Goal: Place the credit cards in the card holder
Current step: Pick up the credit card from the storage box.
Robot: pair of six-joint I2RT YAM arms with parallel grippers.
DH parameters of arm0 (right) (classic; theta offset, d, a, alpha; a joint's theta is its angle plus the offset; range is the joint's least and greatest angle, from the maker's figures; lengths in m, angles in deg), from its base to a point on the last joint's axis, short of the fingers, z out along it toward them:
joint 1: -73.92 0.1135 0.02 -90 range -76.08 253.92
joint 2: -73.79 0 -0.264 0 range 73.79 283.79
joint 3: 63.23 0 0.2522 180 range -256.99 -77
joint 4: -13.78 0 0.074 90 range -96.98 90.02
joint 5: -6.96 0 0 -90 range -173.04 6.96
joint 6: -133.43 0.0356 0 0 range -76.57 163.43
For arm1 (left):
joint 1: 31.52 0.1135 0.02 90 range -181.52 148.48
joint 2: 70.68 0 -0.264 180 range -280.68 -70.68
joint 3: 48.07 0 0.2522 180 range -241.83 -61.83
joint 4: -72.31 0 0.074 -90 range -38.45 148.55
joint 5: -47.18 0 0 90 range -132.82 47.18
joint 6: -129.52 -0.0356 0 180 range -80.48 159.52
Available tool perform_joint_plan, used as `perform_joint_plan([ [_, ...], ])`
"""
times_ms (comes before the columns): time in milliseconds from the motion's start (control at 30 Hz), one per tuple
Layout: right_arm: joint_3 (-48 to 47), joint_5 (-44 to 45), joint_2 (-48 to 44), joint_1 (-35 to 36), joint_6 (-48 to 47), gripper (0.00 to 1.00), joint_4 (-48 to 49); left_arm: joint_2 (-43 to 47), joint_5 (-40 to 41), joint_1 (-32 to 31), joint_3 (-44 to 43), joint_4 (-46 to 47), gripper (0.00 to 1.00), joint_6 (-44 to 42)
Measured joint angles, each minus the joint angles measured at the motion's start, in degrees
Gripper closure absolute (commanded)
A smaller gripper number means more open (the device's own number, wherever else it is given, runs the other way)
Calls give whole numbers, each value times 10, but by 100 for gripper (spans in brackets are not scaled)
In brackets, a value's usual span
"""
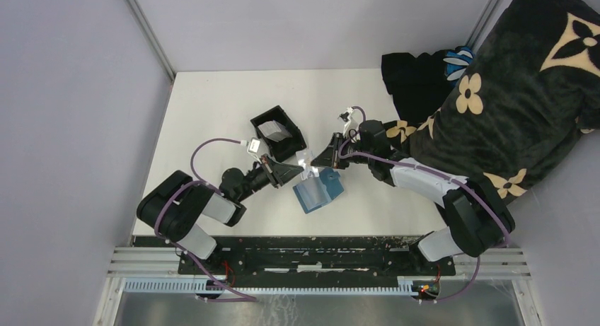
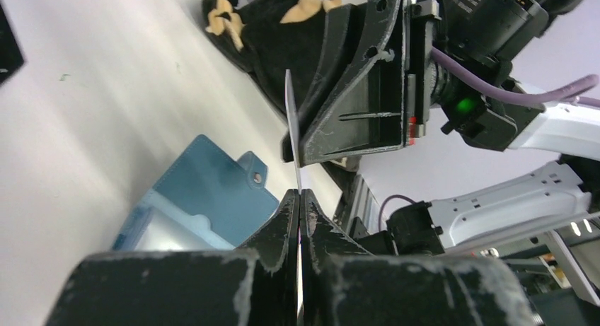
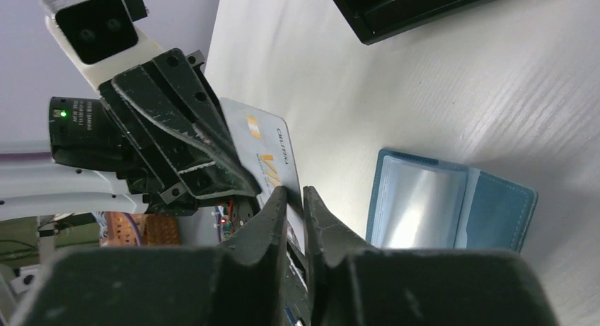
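So the left gripper [image 2: 299, 194] is pinching the card [image 3: 272, 146] tight, hovering just far of the open wallet [image 3: 453, 206]. The right gripper [image 3: 293, 193] fingers are sitting nearly together around the card, but I can't tell if they're gripping. I'd be keeping left clamped until right's definitely holding.

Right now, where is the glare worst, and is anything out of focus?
Top view: the card between the arms is blown out white. Right wrist view: the wallet has a clear pocket that shines silver. Left wrist view: the close fingers look soft, and the table has a bright sheen.
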Motion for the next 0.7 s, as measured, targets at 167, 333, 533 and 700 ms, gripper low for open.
perform_joint_plan([
  [167,18,-15,9,-7,38,99,60,-11,17,7,0,-2,92,2],
  [333,24,-17,8,-6,57,99,82,-11,41,6,1,-17,69,9],
  [533,15,28,-27,25,5,99,-12,40,100,-1,6,-124,59,7],
  [700,-21,132,-64,99,-71,99,-121,126,172,-8,7,-261,59,-17],
])
